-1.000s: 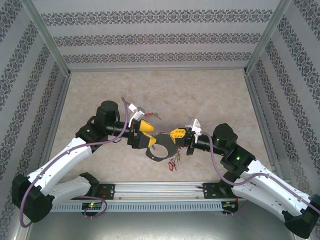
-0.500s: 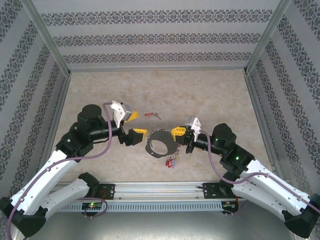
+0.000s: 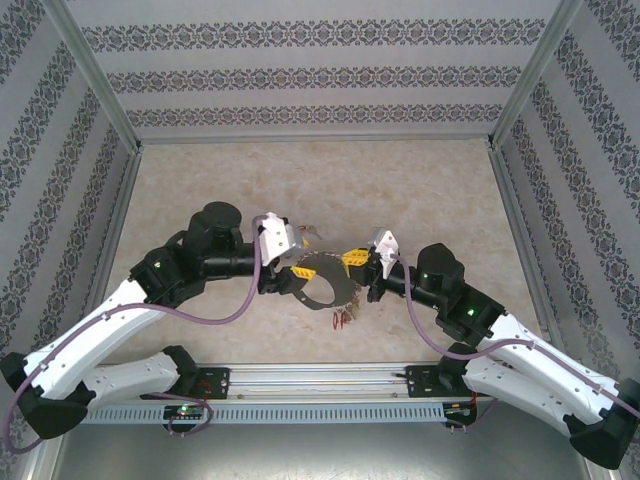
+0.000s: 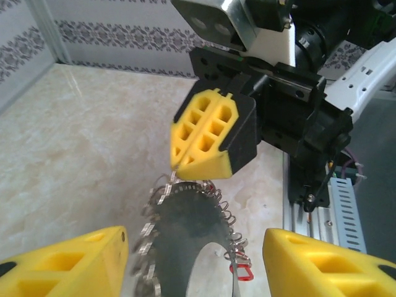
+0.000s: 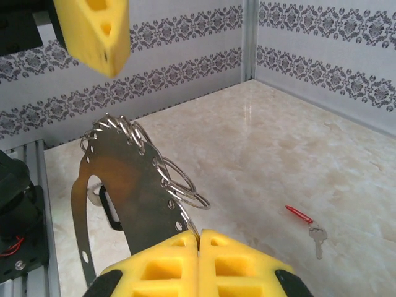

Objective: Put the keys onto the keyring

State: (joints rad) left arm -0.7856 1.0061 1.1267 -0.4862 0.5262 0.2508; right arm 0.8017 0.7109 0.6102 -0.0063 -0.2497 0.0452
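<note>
The keyring point(image 3: 322, 283) is a curved grey metal band with many small rings along its edge, held above the table at centre. My right gripper point(image 3: 351, 262) is shut on its rim point(image 5: 198, 230), the yellow pads pressed together. My left gripper point(image 4: 195, 267) is open and straddles the keyring point(image 4: 179, 235), with one pad on each side and a gap to both. Tagged keys point(image 3: 342, 318) hang under the band, and a red tag point(image 4: 241, 271) shows near the right pad. One loose red-tagged key point(image 5: 307, 224) lies on the table beyond the grippers point(image 3: 308, 232).
The marble-look tabletop point(image 3: 400, 190) is walled by patterned panels on three sides. A metal rail point(image 3: 320, 378) with the arm bases runs along the near edge. Purple cables loop along both arms.
My left arm pulled back to the left, then returned to the keyring with its jaws narrower than before. The right gripper and keyring shifted slightly up and left.
</note>
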